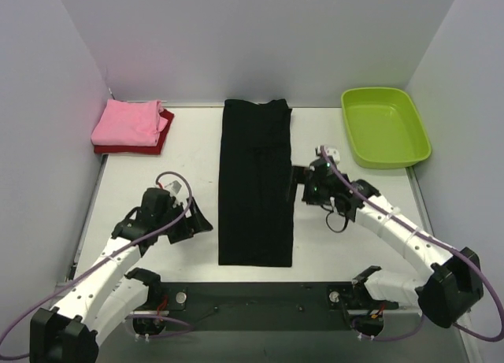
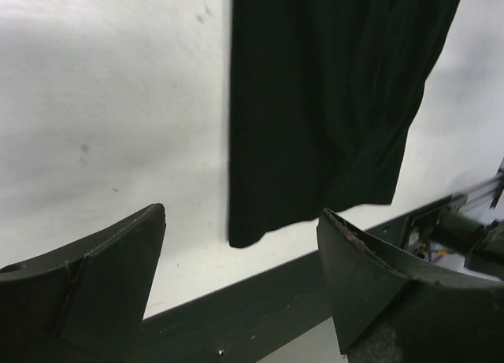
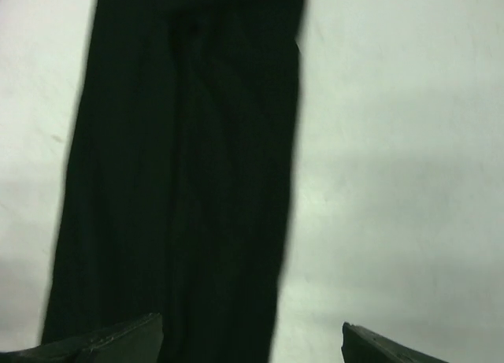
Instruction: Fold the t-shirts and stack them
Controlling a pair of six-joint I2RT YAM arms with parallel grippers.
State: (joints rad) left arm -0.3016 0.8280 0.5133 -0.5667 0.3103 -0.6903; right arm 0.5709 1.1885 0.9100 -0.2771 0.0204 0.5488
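Note:
The black t-shirt (image 1: 256,182) lies flat down the middle of the table, folded into a long narrow strip. At the back left, the pink t-shirt (image 1: 126,120) sits folded on top of the folded dark red one (image 1: 132,149). My left gripper (image 1: 198,219) hovers just left of the strip's near end, open and empty. In the left wrist view, the left gripper (image 2: 242,213) frames the strip's near corner (image 2: 331,103). My right gripper (image 1: 298,186) is at the strip's right edge near its middle, also open and empty. The right wrist view shows that gripper (image 3: 252,322) over the shirt's edge (image 3: 181,182).
A lime-green plastic tub (image 1: 382,127) stands empty at the back right. White walls close in the table on the left, back and right. A dark mounting bar (image 1: 252,296) runs along the near edge between the arm bases.

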